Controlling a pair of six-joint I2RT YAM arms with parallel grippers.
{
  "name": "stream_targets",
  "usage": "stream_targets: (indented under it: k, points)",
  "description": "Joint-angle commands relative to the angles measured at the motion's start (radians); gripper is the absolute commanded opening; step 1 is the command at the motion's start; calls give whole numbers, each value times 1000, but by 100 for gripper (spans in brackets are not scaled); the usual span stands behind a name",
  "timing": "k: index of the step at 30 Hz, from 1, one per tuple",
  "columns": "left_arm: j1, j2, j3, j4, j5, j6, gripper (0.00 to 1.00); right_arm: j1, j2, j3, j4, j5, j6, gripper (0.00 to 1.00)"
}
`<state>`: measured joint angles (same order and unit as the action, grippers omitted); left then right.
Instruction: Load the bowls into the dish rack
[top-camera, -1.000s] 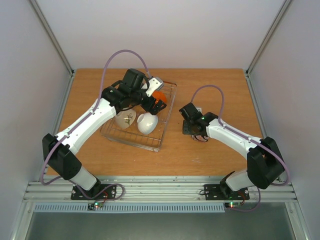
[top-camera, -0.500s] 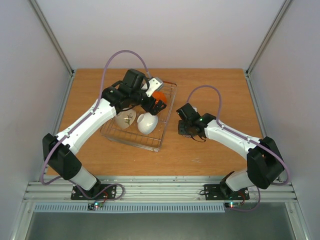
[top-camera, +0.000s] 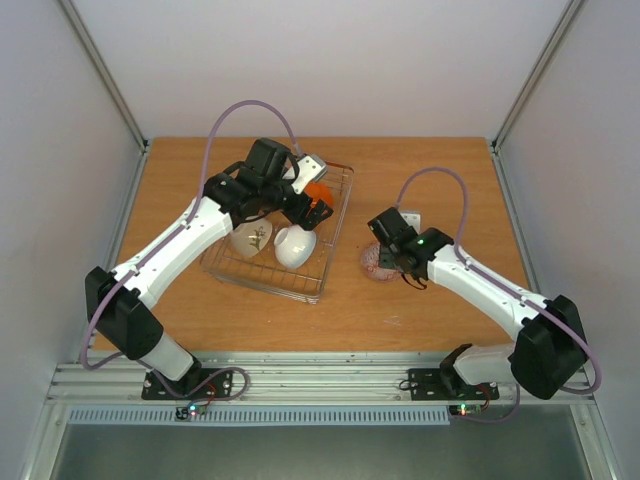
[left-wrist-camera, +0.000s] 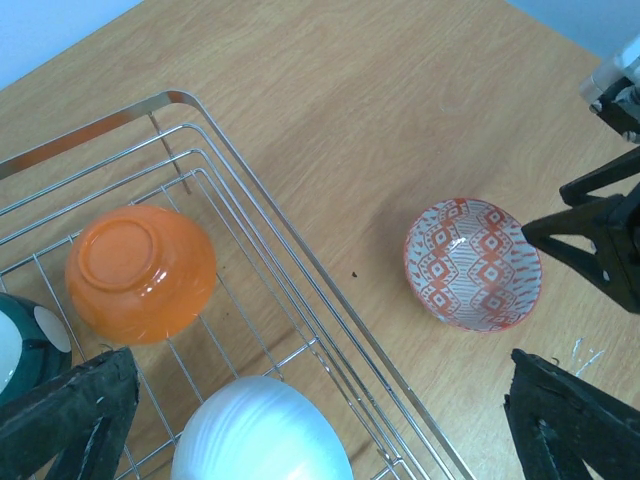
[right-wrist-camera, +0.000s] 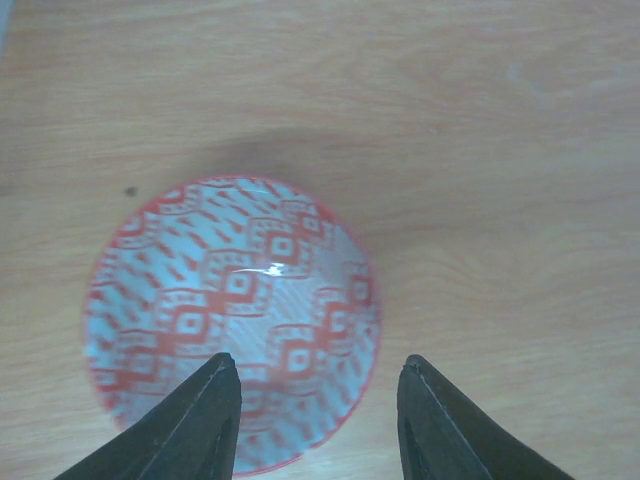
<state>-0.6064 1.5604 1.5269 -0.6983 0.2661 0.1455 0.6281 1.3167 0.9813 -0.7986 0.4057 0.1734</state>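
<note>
right jaws: apart, nothing clamped. pointed down at red-patterned bowl (right-wrist-camera: 230, 300); one fingertip (right-wrist-camera: 200, 420) over the bowl's inside, the other just outside its rim, so near rim sat betw. them. contact w/ rim: cannot tell. bowl sat upright, mouth up, on bare tabletop (right-wrist-camera: 500, 150), outside the dish rack (top-camera: 268, 272), near its right side but apart from it. right arm (top-camera: 480, 285) reached in from the right over the bowl.

left jaws: wide apart, nothing betw. them. hovered above the rack's right-hand far end; wrist view looked down past the rack's wire edge to the red-patterned bowl on the wood.

in rack, 4 bowls:
- orange bowl (left-wrist-camera: 140, 270), upside down, foot ring up, near far corner.
- white bowl (left-wrist-camera: 260, 435), dome side up, just beside the orange one.
- teal bowl (left-wrist-camera: 18, 345), only an edge seen at wrist-view left, pose n/a.
- sprig bowl (top-camera: 252, 238), motif facing camera, just left of the white one.

left arm (top-camera: 180, 245) lay across the rack's far left part, hiding some wires.
</note>
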Motion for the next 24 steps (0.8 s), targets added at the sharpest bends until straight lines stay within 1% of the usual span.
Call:
stream_targets:
  k: [1, 6, 13, 17, 24]
  points:
    - [-1, 19, -9, 43, 20, -6, 99, -56, -7, -60, -30, 22, 32, 44]
    - [-1, 10, -10, 39, 19, -7, 99, -94, 36, -114, 49, -61, 26, 43]
    - [0, 5, -15, 42, 21, -5, 99, -114, 82, -158, 131, -122, 18, 42]
    - [-1, 6, -15, 42, 21, -3, 99, -117, 89, -159, 130, -106, 23, 41]
    - [0, 21, -19, 44, 34, -7, 99, -116, 22, -164, 91, -34, 42, 42]
